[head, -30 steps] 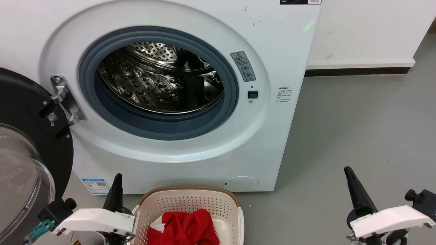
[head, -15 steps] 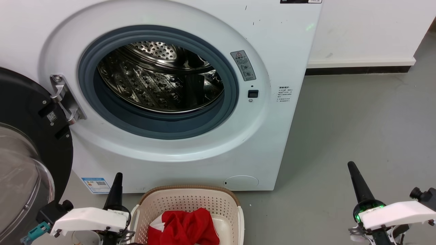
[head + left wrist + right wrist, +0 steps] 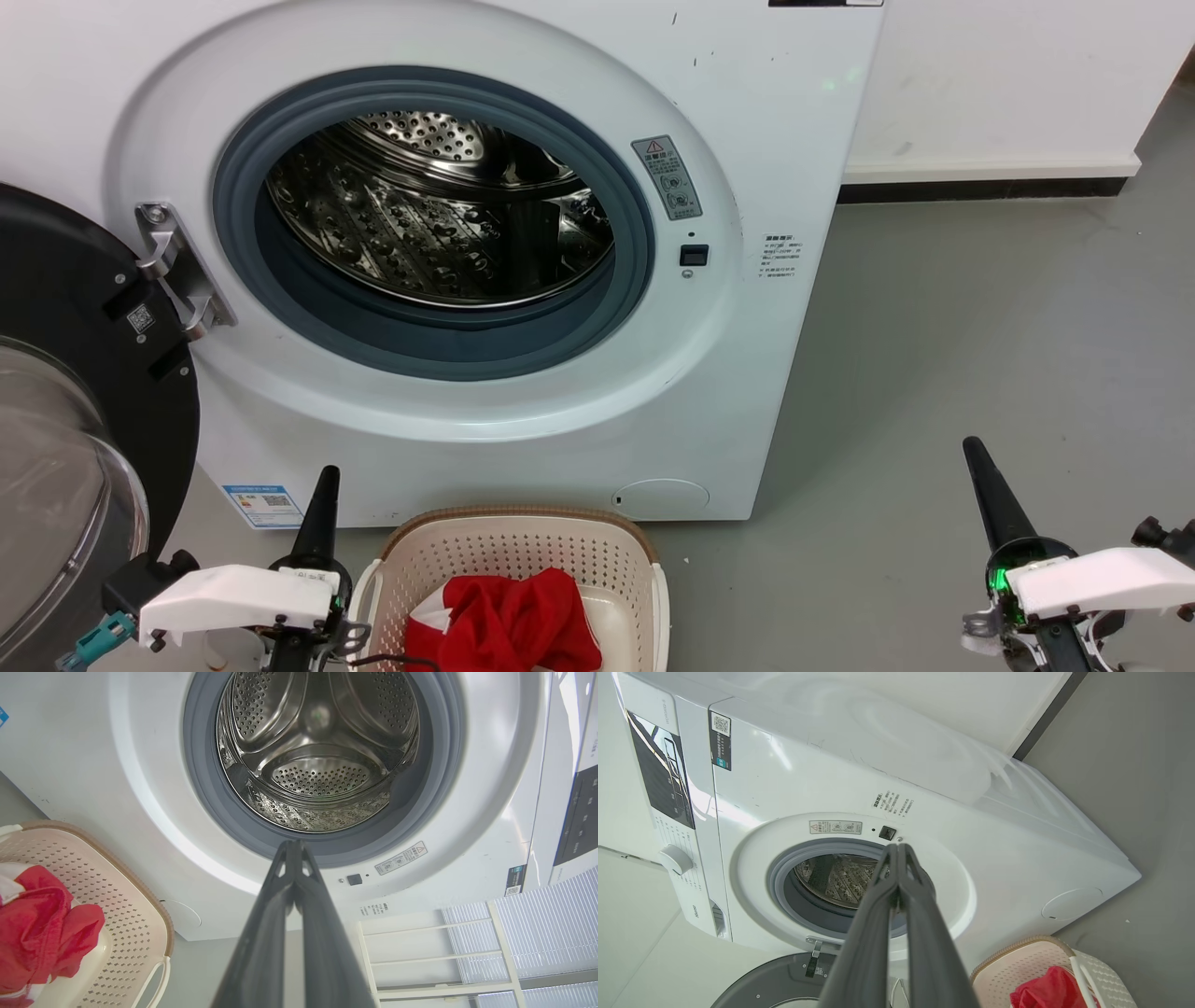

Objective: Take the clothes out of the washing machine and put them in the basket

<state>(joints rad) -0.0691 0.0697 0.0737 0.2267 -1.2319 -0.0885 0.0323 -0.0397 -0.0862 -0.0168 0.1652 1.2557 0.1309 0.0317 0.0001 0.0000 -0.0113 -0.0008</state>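
At floor level before the appliance, head view: washing machine [image 3: 775,140], white, porthole open; drum [image 3: 420,233] bare steel as far as visible; door [image 3: 93,373] swung out to robot's left, glass bulging toward camera; basket [image 3: 523,551], cream w/ brown rim, on floor [image 3: 980,327] just in front of machine base; clothes [image 3: 504,616], red bundle w/ white patch, lying inside it toward near-left side; left tool [image 3: 326,478] just beside basket's left rim, apart from it; right tool [image 3: 977,457] well apart to the right over bare floor; each reads as a single dark spike. Left wrist view: fingers pressed together tip to tip, nothing between; drum seen head-on, back wall and paddles bare; basket w/ clothes at lower left; white shelf rack [image 3: 420,952] at lower right. Right wrist view: fingers likewise pinched flat, nothing held; machine front, door edge, basket corner w/ red fabric at lower right. Assessment: task appears complete. Risks: (1) left arm sits betw. open door and basket, so a careless swing could knock the glass or shove the basket; (2) drum's near lower lip is hidden behind the grey seal, so a small item could be missed; (3) bundle is heaped loosely, so a nudge to the basket could spill a fold over the rim.
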